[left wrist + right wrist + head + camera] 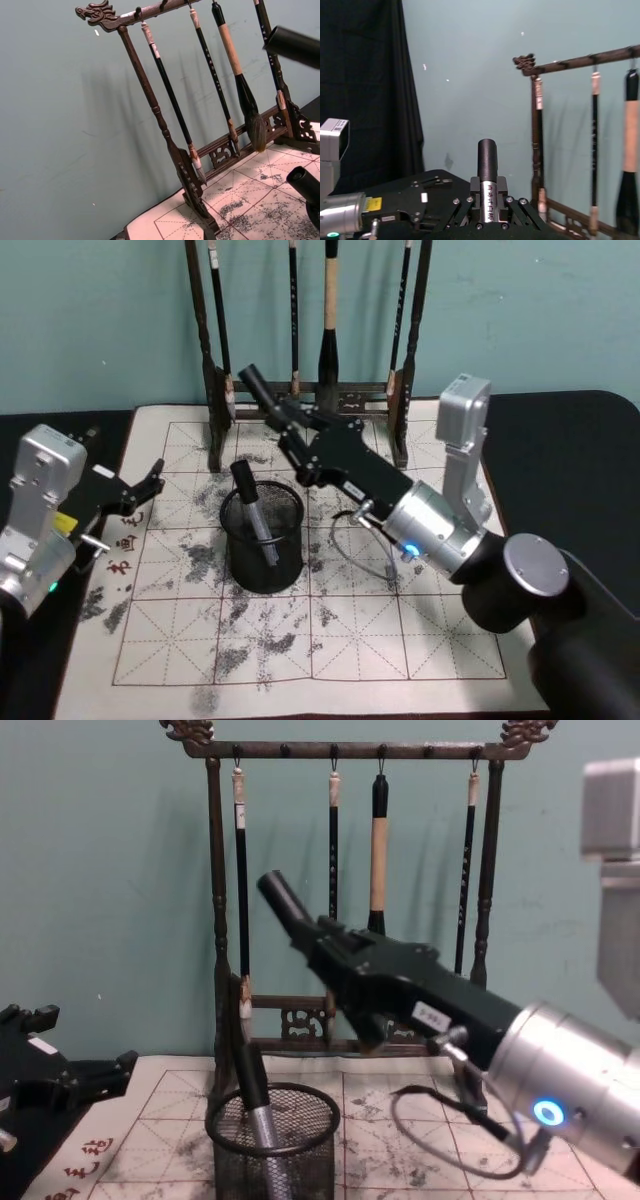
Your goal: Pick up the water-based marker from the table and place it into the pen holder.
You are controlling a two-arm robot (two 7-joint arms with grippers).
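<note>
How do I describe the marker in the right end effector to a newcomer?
Start at the tall wooden brush rack. Just in front, the right end effector clamps a black-capped marker angled up toward it. Unlike the second marker leaning inside the mesh pen holder, it is airborne.

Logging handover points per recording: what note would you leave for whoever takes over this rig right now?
Right gripper: shut on the held marker, raised and tilted, above and behind the pen holder.
Left gripper: open, idle at the left edge of the mat.
Done: another marker leans inside the holder; the held marker is off the table.
Left: carry it over the holder, lower it in, release.
</note>
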